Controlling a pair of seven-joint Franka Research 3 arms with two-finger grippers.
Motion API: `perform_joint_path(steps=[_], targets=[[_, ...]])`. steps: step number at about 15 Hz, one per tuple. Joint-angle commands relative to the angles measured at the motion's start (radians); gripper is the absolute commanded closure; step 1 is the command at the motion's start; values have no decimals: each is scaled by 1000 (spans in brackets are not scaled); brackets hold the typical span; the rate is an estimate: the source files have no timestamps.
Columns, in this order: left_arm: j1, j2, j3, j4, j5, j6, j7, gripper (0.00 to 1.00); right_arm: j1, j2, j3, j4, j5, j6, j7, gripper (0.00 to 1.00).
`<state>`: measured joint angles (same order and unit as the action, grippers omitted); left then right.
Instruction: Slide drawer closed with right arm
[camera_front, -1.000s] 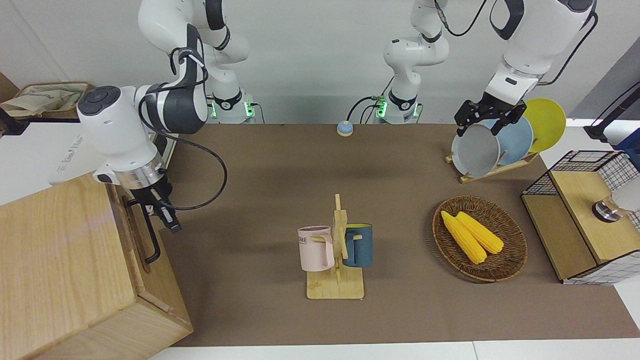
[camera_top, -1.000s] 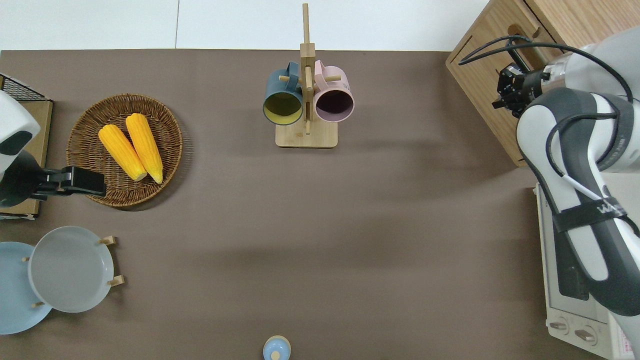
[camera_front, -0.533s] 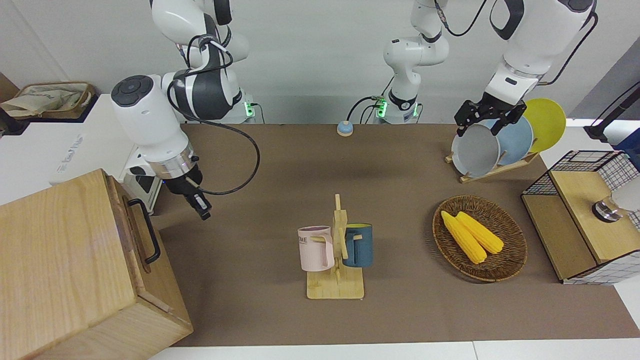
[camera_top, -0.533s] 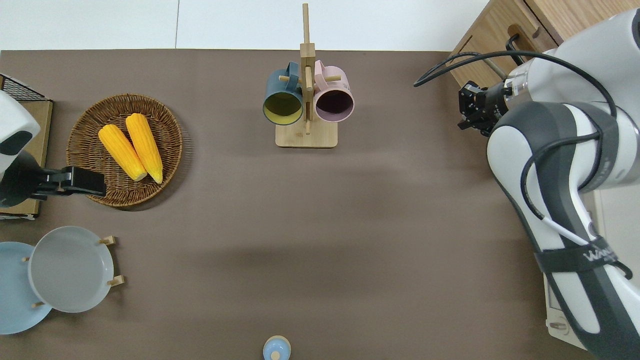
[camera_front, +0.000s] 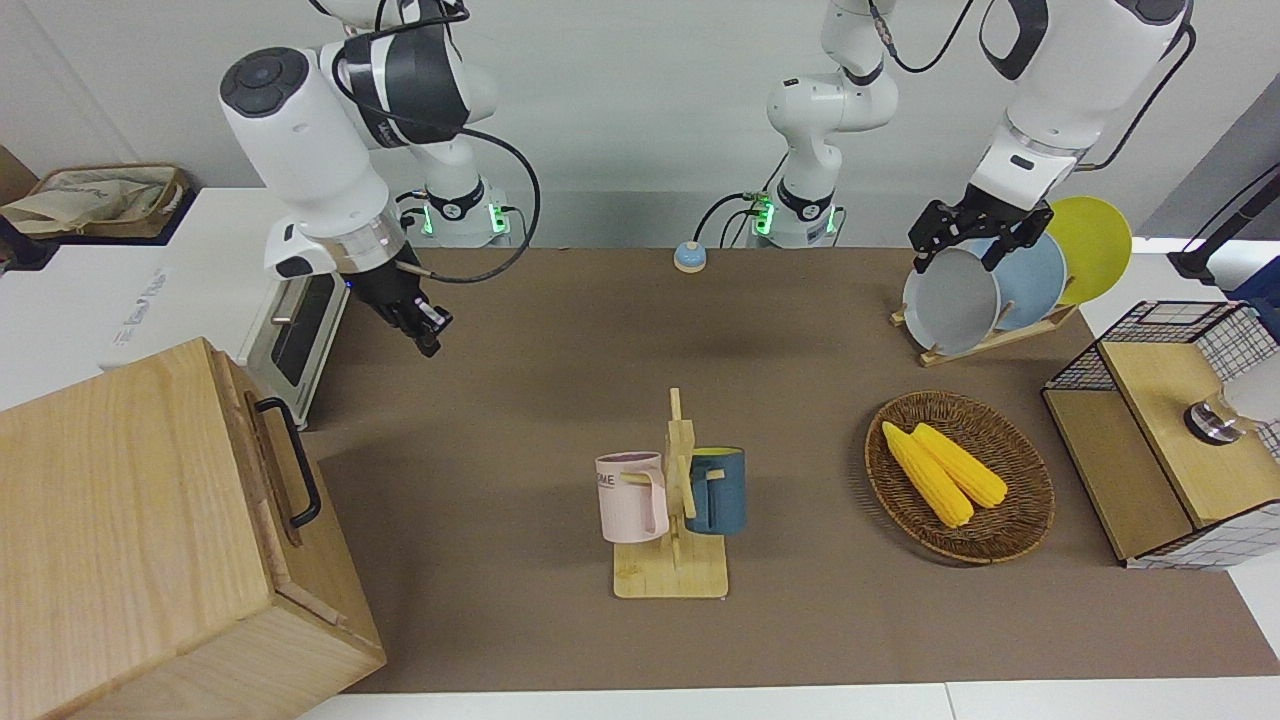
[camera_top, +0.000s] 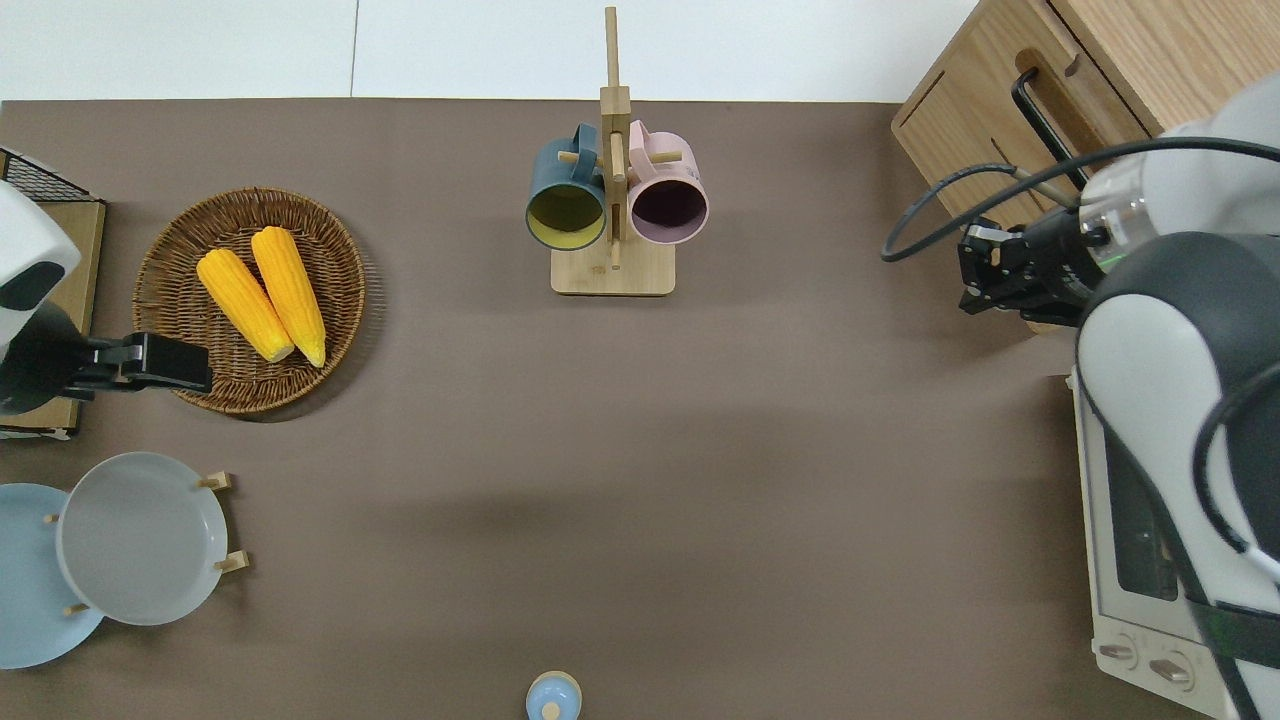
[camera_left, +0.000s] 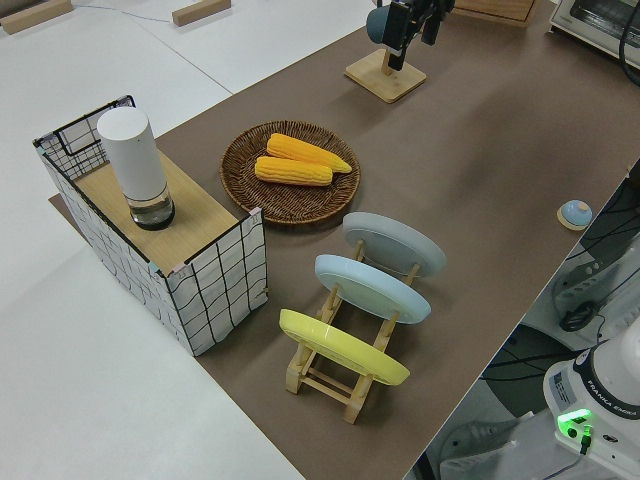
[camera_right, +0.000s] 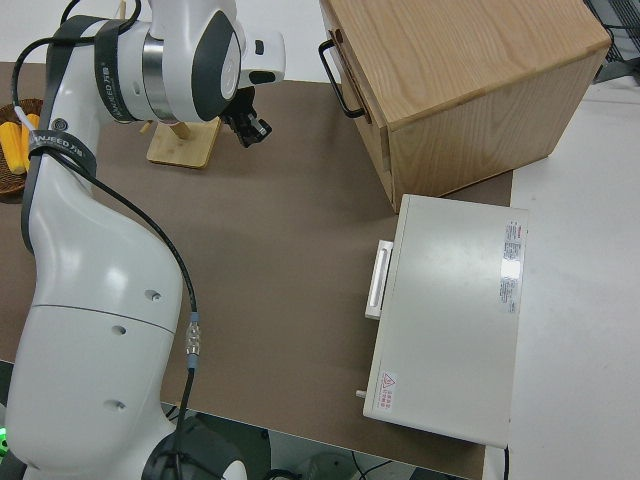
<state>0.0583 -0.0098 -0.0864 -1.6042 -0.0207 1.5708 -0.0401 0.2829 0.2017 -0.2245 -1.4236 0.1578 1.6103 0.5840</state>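
Observation:
The drawer (camera_front: 268, 470) sits flush in the light-wood cabinet (camera_front: 130, 520) at the right arm's end of the table, with its black bar handle (camera_front: 297, 462) free. It also shows in the overhead view (camera_top: 1085, 95) and the right side view (camera_right: 352, 62). My right gripper (camera_front: 427, 332) is up in the air, apart from the drawer, and looks shut and empty. In the overhead view it (camera_top: 972, 280) is over the table edge of the cabinet's base. It also shows in the right side view (camera_right: 252, 129). My left gripper (camera_front: 955, 245) is parked and looks open.
A white oven (camera_front: 295, 345) stands nearer to the robots than the cabinet. A mug rack (camera_front: 675, 520) holds a pink and a blue mug mid-table. A corn basket (camera_front: 1030, 480), a plate rack (camera_front: 985, 290) and a wire box (camera_front: 1170, 440) are toward the left arm's end.
My right gripper has left the drawer handle, risen and drawn back toward the robots. The drawer stays flush in the cabinet. The left arm has not moved.

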Motion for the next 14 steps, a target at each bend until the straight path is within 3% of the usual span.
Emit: perform_joint_path(steps=[1, 5, 6, 9, 14], targets=[[-5, -10, 4, -5, 12, -14, 6, 2, -42, -85, 8, -89, -69, -30, -174, 1000], [-5, -10, 5, -5, 12, -12, 8, 5, -74, -139, 8, -118, -141, -76, -378, 1000], [-5, -10, 4, -5, 12, -12, 8, 2, -83, -153, 10, -118, -170, -95, -489, 1000], [-5, -10, 4, -5, 12, -12, 8, 2, -117, -191, 10, -152, -176, -95, -640, 992], [-5, -10, 4, -5, 12, -12, 8, 2, -85, -216, 10, -169, -175, -99, -661, 967]])
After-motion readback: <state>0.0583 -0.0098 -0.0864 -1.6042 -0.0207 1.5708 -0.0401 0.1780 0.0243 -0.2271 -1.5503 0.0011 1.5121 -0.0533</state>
